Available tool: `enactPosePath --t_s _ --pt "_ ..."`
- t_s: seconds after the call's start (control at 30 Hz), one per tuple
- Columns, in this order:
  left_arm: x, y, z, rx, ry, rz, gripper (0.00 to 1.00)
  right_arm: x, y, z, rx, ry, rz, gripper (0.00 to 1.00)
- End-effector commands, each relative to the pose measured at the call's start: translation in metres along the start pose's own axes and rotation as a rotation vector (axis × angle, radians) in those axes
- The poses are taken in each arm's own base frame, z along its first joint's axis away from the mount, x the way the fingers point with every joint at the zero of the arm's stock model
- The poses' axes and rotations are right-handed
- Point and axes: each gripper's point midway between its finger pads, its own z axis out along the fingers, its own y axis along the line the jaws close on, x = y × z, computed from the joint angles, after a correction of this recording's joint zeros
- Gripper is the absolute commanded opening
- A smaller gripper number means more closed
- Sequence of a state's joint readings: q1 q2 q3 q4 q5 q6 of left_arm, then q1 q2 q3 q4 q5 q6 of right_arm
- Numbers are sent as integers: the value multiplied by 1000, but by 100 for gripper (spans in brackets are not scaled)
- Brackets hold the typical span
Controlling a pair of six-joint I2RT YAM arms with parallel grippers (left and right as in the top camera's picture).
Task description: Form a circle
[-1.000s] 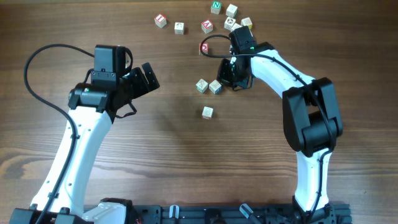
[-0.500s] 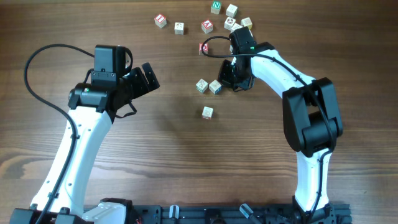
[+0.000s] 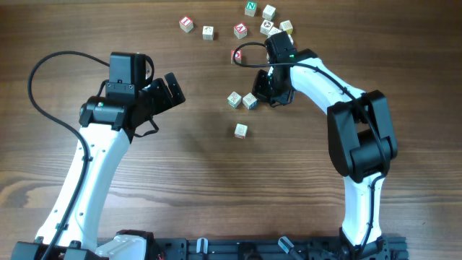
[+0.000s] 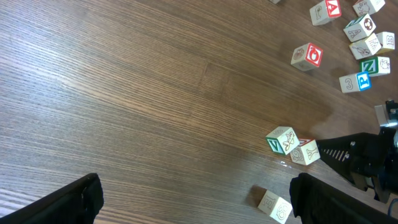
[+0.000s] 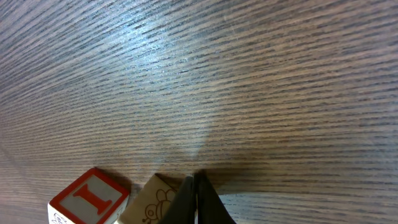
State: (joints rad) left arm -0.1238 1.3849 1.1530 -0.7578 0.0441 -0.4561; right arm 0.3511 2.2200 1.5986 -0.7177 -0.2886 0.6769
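Observation:
Two pale letter cubes, one (image 3: 234,99) and the other (image 3: 250,100), lie touching side by side near the table's middle. A third cube (image 3: 240,130) lies apart below them, so no circle shows. My right gripper (image 3: 258,97) is shut and empty, its tip against the right-hand cube. In the right wrist view the closed gripper (image 5: 195,182) touches a bee-drawing cube (image 5: 151,200), with a red I cube (image 5: 87,198) beside it. My left gripper (image 3: 173,88) stands open and empty, well to the left. In the left wrist view its fingers (image 4: 68,202) frame bare wood, with the lone cube (image 4: 274,206) by the right finger.
Several loose letter cubes lie scattered at the far edge, among them a red-faced one (image 3: 186,23), a green N (image 3: 250,8) and a red cube (image 3: 237,55) under the right arm's cable. Bare wood lies between the arms.

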Motion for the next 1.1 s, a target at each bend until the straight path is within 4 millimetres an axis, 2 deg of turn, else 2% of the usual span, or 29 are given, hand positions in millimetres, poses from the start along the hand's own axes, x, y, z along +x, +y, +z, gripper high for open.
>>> enactPosePath --t_s 0.0,0.4,1.07 --pt "-2 -1 1 6 0 -13 100 9 -4 8 20 30 14 4" --pt "-2 -1 1 6 0 -13 100 -4 0 9 13 -31 -19 5" --pt "-2 -1 1 6 0 -13 100 3 -1 9 9 2 -13 5"
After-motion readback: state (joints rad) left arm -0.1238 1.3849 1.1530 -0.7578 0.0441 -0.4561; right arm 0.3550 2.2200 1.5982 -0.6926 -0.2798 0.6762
